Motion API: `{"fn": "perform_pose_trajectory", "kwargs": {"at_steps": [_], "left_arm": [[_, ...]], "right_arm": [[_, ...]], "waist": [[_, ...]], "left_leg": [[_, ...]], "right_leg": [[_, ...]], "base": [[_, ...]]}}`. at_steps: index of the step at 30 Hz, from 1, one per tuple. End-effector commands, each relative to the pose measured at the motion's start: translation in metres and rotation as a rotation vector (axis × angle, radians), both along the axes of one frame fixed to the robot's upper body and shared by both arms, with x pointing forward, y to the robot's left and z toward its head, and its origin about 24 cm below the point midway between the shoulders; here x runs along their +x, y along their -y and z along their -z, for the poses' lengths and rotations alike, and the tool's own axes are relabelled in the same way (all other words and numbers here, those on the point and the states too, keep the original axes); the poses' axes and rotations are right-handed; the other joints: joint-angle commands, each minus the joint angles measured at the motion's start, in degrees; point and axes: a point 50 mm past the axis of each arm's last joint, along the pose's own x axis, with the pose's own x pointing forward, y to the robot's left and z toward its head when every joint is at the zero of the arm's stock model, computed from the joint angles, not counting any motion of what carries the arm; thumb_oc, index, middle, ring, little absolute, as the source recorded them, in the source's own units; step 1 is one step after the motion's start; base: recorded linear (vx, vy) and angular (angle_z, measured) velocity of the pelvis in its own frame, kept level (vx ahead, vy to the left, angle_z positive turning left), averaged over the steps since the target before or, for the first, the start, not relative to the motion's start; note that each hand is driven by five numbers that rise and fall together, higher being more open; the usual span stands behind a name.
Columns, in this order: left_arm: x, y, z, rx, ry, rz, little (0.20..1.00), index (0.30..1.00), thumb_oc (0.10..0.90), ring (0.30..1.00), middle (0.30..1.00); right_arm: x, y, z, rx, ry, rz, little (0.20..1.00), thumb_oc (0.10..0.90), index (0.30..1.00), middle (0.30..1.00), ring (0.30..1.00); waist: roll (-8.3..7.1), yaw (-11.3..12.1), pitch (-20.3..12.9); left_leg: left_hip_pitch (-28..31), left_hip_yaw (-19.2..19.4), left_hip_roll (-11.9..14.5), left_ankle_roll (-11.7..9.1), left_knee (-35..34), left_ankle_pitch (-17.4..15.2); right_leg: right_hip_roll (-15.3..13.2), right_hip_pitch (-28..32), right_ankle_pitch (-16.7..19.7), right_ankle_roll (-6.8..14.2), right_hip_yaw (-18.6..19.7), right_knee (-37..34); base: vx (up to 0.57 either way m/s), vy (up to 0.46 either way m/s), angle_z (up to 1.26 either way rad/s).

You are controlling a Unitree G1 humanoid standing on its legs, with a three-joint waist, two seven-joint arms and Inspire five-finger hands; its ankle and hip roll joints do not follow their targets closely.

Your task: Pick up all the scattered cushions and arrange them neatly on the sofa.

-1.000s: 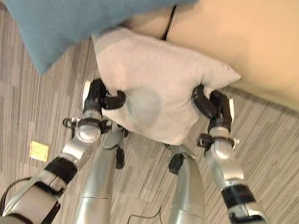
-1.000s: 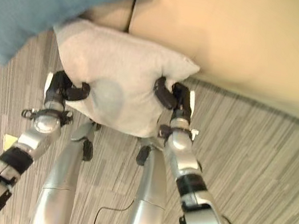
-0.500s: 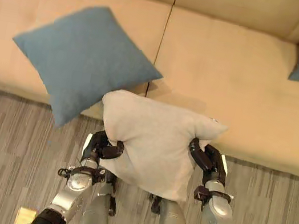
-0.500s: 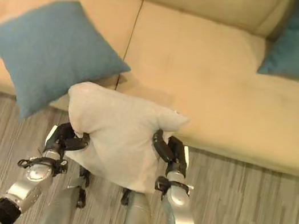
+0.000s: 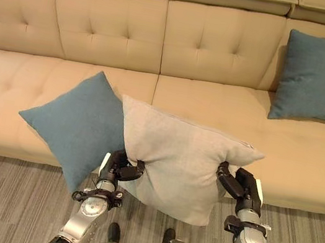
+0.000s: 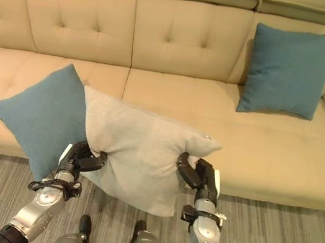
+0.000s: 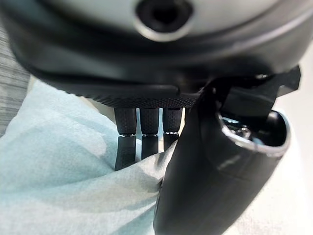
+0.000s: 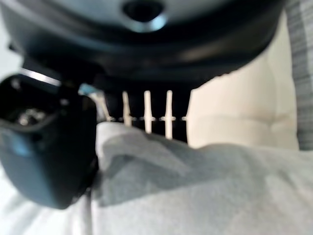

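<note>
A square teal fabric cushion (image 5: 74, 122) is overhanging the beige tufted sofa (image 5: 225, 51) edge, awaiting straightening. Left hand (image 5: 117, 170) and right hand (image 5: 240, 189) are pinching the pale grey cushion (image 5: 181, 159) aloft, unplaced. Another teal cushion (image 5: 317, 76) is leaning upright, seemingly done.

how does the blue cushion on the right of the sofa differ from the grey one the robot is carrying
The blue cushion is teal; the grey cushion is pale grey. The blue cushion stands upright against the sofa backrest, while the grey cushion is held in the air in front of the seat, gripped by the left robot hand and right robot hand. The grey cushion is bunched at the grips; the blue one looks smooth. Both are square.
</note>
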Motion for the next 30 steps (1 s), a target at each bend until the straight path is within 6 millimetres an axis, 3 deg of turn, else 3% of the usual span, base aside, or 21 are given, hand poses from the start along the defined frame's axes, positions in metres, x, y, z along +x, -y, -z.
{"fn": "perform_pose_trajectory", "kwargs": {"at_steps": [1, 6, 8, 9, 12, 15, 17, 18, 19, 21, 26, 30], "left_arm": [[0.015, 0.011, -0.067, -0.086, 0.363, 0.048, 0.3, 0.3, 0.4, 0.3, 0.3], [0.009, 0.008, -0.063, -0.07, 0.347, 0.059, 0.3, 0.3, 0.4, 0.3, 0.3], [0.01, 0.006, -0.065, -0.055, 0.357, 0.063, 0.3, 0.3, 0.4, 0.3, 0.3], [0.01, 0.004, -0.068, -0.041, 0.371, 0.067, 0.3, 0.3, 0.4, 0.3, 0.3], [0.012, 0.001, -0.072, -0.027, 0.386, 0.056, 0.3, 0.3, 0.4, 0.3, 0.3], [0.012, -0.001, -0.072, -0.023, 0.39, 0.044, 0.3, 0.3, 0.4, 0.3, 0.3], [0.013, -0.001, -0.072, -0.026, 0.39, 0.04, 0.3, 0.3, 0.4, 0.3, 0.3], [0.012, 0.0, -0.072, -0.036, 0.39, 0.044, 0.3, 0.3, 0.4, 0.3, 0.3], [0.012, 0.0, -0.072, -0.037, 0.39, 0.044, 0.3, 0.3, 0.4, 0.3, 0.3], [0.013, 0.004, -0.072, -0.05, 0.393, 0.06, 0.3, 0.3, 0.4, 0.3, 0.3], [0.013, 0.007, -0.071, -0.063, 0.392, 0.079, 0.3, 0.3, 0.4, 0.3, 0.3], [0.01, 0.011, -0.071, -0.101, 0.39, 0.098, 0.3, 0.3, 0.4, 0.3, 0.3]], "right_arm": [[0.015, -0.029, -0.049, -0.006, 0.271, -0.125, 0.3, 0.4, 0.3, 0.3, 0.3], [0.016, -0.037, -0.051, -0.014, 0.279, -0.149, 0.3, 0.4, 0.3, 0.3, 0.3], [0.018, -0.042, -0.055, -0.01, 0.297, -0.171, 0.3, 0.4, 0.3, 0.3, 0.3], [0.02, -0.047, -0.058, -0.012, 0.308, -0.192, 0.3, 0.4, 0.3, 0.3, 0.3], [0.024, -0.054, -0.063, -0.01, 0.33, -0.216, 0.3, 0.4, 0.3, 0.3, 0.3], [0.022, -0.059, -0.063, -0.006, 0.33, -0.236, 0.3, 0.4, 0.3, 0.3, 0.3], [0.023, -0.058, -0.063, -0.014, 0.329, -0.239, 0.3, 0.4, 0.3, 0.3, 0.3], [0.023, -0.056, -0.063, -0.018, 0.326, -0.237, 0.3, 0.4, 0.3, 0.3, 0.3], [0.023, -0.056, -0.063, -0.018, 0.326, -0.237, 0.3, 0.4, 0.3, 0.3, 0.3], [0.022, -0.051, -0.062, -0.022, 0.325, -0.217, 0.3, 0.4, 0.3, 0.3, 0.3], [0.021, -0.048, -0.061, -0.038, 0.322, -0.214, 0.3, 0.4, 0.3, 0.3, 0.3], [0.016, -0.039, -0.059, -0.059, 0.311, -0.199, 0.3, 0.4, 0.3, 0.3, 0.3]], "waist": [[-2.62, 0.84, -6.78], [-2.21, 1.41, -8.85], [-2.04, 1.84, -8.83], [-1.8, 1.91, -8.35], [-1.57, 2.02, -7.6], [-1.3, 2.15, -7.5], [-1.39, 2.06, -7.82], [-1.78, 1.69, -7.9], [-1.71, 1.68, -7.88], [-2.28, 0.83, -7.65], [-2.62, 0.35, -8.24], [-2.73, -0.26, -8.78]], "left_leg": [[-5.1, -2.02, -5.35, -0.59, -0.45, -3.63], [1.14, -1.67, -6.04, 1.48, -5.72, -4.43], [2.89, -0.37, -6.08, 2.73, -6.43, -5.1], [4.29, 0.61, -6.18, 3.98, -6.87, -5.58], [5.32, 1.65, -6.22, 5.34, -7.25, -6.0], [7.97, 2.04, -6.17, 5.97, -8.64, -6.84], [9.32, 1.85, -6.39, 5.77, -10.08, -7.1], [9.84, 1.69, -6.88, 5.5, -10.62, -7.11], [9.94, 1.66, -6.8, 5.47, -10.66, -7.14], [10.66, 0.35, -7.83, 5.16, -11.61, -7.24], [11.42, -0.43, -8.23, 4.26, -11.65, -8.01], [10.61, -1.19, -7.24, 1.81, -5.52, -11.03]], "right_leg": [[3.2, 11.79, 0.49, 4.48, 1.36, -14.73], [2.15, 13.48, -0.02, 6.5, 3.21, -13.66], [0.95, 12.71, 0.0, 7.64, 3.94, -9.78], [0.0, 10.41, 1.61, 9.04, 4.88, -3.23], [-0.8, 7.22, 3.77, 10.18, 5.81, 3.7], [-1.89, 4.42, 4.05, 9.88, 4.49, 6.59], [-1.78, 3.57, 3.37, 9.2, 3.18, 1.59], [-1.0, 3.88, 3.76, 8.94, 3.08, -4.18], [-0.9, 4.08, 3.86, 8.91, 3.02, -4.43], [1.5, 1.91, 6.66, 8.97, 4.63, -11.16], [1.77, 3.81, 7.33, 8.34, 4.59, -13.84], [2.03, 6.85, 7.23, 6.95, 3.34, -16.22]], "base": [[0.22, 0.156, -0.15], [0.21, 0.173, -0.5], [0.17, 0.247, -0.3], [0.1, 0.202, -0.32], [0.04, 0.147, -0.28], [0.11, 0.088, -0.29], [0.15, -0.014, -0.21], [0.14, -0.027, -0.13], [0.12, -0.041, -0.12], [0.13, -0.064, 0.0], [0.15, -0.113, 0.33], [0.2, -0.199, 0.24]]}}
